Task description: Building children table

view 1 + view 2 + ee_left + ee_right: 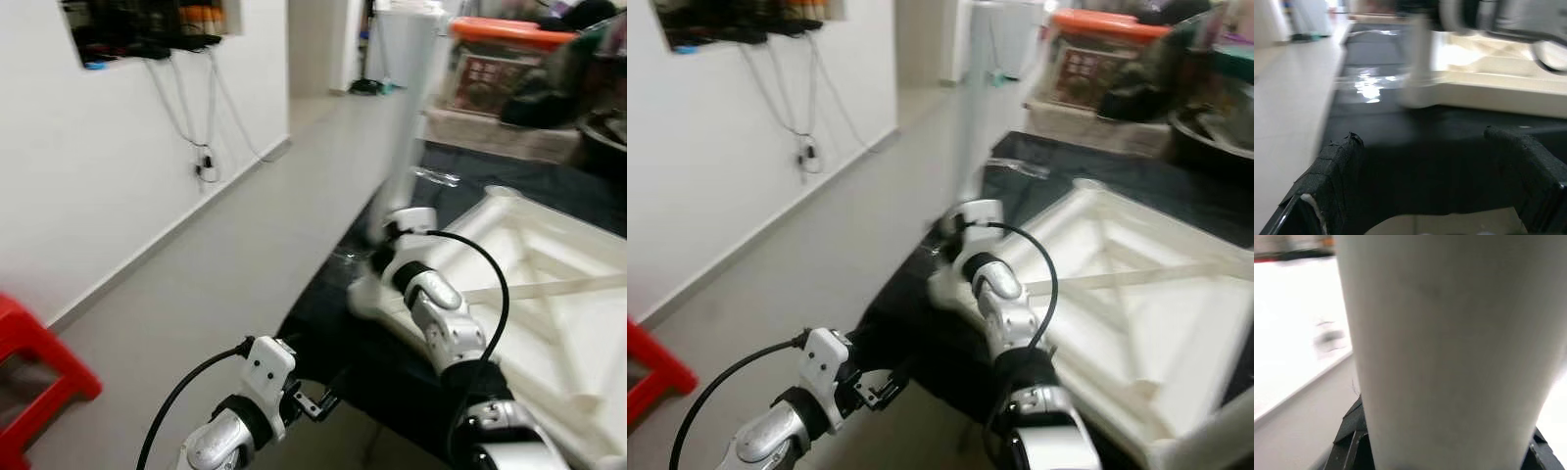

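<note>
A white plastic tabletop [549, 284] lies upside down on a black mat [460, 176], its ribbed underside up. A tall white table leg [409, 108] stands upright at the tabletop's near left corner, blurred. My right gripper [392, 227] is shut on the table leg low down; in the right wrist view the table leg [1449, 352] runs between the black fingers [1349, 443]. My left gripper [323, 399] hangs low by the mat's near edge, open and holding nothing; its fingers [1332, 176] frame the black mat [1440, 166] and the tabletop's corner [1420, 93].
A red plastic stool [34, 377] stands on the floor at the far left. A white wall [98, 176] with dangling cables runs along the left. Boxes and an orange-lidded bin [509, 44] sit behind the mat. Grey floor [225, 264] lies open between wall and mat.
</note>
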Controlling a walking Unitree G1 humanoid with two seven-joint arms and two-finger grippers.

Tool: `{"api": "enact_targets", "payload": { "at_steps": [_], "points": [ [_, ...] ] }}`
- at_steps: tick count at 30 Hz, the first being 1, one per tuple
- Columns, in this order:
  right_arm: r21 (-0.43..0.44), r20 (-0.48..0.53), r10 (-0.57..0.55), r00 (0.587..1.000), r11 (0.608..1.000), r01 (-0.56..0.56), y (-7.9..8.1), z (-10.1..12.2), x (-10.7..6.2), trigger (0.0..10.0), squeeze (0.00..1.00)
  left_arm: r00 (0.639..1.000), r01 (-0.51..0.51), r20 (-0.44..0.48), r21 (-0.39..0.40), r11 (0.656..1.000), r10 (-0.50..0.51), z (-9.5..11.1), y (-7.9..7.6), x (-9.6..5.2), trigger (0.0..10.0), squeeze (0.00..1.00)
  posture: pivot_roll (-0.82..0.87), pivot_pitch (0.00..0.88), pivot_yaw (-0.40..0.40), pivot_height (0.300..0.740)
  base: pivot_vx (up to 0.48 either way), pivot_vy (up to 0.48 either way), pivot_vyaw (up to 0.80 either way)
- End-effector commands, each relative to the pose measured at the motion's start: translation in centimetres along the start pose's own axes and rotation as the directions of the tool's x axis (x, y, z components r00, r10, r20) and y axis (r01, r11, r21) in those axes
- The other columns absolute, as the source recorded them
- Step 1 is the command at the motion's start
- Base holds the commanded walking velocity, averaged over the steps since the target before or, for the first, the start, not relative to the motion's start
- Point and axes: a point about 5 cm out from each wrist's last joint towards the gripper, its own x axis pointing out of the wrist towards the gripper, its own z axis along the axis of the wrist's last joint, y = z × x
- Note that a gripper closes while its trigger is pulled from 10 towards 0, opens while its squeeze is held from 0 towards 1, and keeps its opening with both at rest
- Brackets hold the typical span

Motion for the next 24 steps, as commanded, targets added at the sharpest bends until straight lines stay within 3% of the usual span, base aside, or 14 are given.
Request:
{"api": "enact_targets", "payload": {
  "at_steps": [1,6,8,9,10,12,13,17,18,19,21,24],
  "points": [
    [-0.007,-0.067,-0.168,0.984,0.986,0.168,-2.6,-1.4,-0.5,0.0,0.0,1.0,0.007,-0.008,-0.004,1.0,-0.007,-0.1,-0.1,0.1,10.0,0.0,0.1,0.045,-0.042,0.74,0.0,0.0,0.0],
    [0.061,-0.113,-0.292,0.95,0.952,0.3,-1.2,-2.4,-2.9,0.0,0.0,1.0,0.005,-0.007,-0.001,1.0,-0.005,0.0,-0.1,0.0,10.0,0.0,0.11,0.049,-0.043,0.74,0.0,0.0,0.0],
    [0.061,-0.113,-0.292,0.95,0.952,0.3,-1.2,-2.4,-2.9,0.0,0.0,1.0,0.005,-0.007,-0.001,1.0,-0.005,0.0,-0.1,0.0,10.0,0.0,0.11,0.049,-0.043,0.74,0.0,0.0,0.0],
    [0.076,-0.12,-0.307,0.944,0.945,0.317,-0.4,-2.6,-3.2,0.0,0.0,1.0,0.005,-0.007,-0.001,1.0,-0.005,0.0,-0.1,0.0,10.0,0.0,0.11,0.048,-0.043,0.74,0.0,0.0,0.0],
    [0.082,-0.107,-0.229,0.968,0.968,0.238,1.0,-2.7,-2.9,10.0,0.0,1.0,0.006,-0.008,-0.002,1.0,-0.006,-0.1,-0.1,0.0,10.0,0.0,0.11,0.045,-0.044,0.74,0.0,0.0,0.0],
    [0.082,-0.096,-0.195,0.976,0.976,0.203,1.3,-2.7,-2.8,10.0,0.0,1.0,0.007,-0.008,-0.002,1.0,-0.007,-0.1,-0.1,0.0,10.0,0.0,0.11,0.045,-0.044,0.74,0.0,0.0,0.0],
    [0.109,-0.072,-0.158,0.985,0.98,0.165,1.6,-2.5,-2.6,10.0,1.0,1.0,0.007,-0.008,-0.003,1.0,-0.007,-0.1,-0.1,0.0,10.0,0.0,0.11,0.042,-0.046,0.74,0.0,0.0,0.0],
    [0.138,-0.04,-0.124,0.992,0.982,0.128,2.0,-2.2,-2.3,10.0,1.0,1.0,0.006,-0.008,-0.003,1.0,-0.006,-0.1,-0.1,0.0,10.0,0.0,0.11,0.04,-0.047,0.74,0.0,0.0,0.0],
    [0.119,-0.01,-0.127,0.992,0.985,0.127,1.6,-1.8,-2.2,10.0,0.0,1.0,0.005,-0.009,-0.004,1.0,-0.005,-0.1,-0.1,0.0,10.0,0.0,0.1,0.035,-0.048,0.74,0.0,0.0,0.0],
    [0.119,-0.01,-0.127,0.992,0.985,0.127,1.6,-1.8,-2.2,10.0,0.0,1.0,0.005,-0.009,-0.004,1.0,-0.005,-0.1,-0.1,0.0,10.0,0.0,0.1,0.035,-0.048,0.74,0.0,0.0,0.0],
    [0.182,0.007,0.07,0.998,0.981,-0.07,2.2,-1.5,-1.7,10.0,0.0,1.0,0.006,-0.01,-0.004,1.0,-0.006,-0.2,-0.1,0.0,10.0,0.0,0.1,0.031,-0.047,0.74,0.0,0.0,0.0],
    [0.188,0.05,0.441,0.896,0.877,-0.442,3.9,-1.2,-2.1,10.0,0.0,1.0,0.007,-0.01,-0.005,1.0,-0.007,-0.2,-0.1,0.0,10.0,0.0,0.1,0.028,-0.045,0.74,0.0,0.0,0.0]
  ]
}}
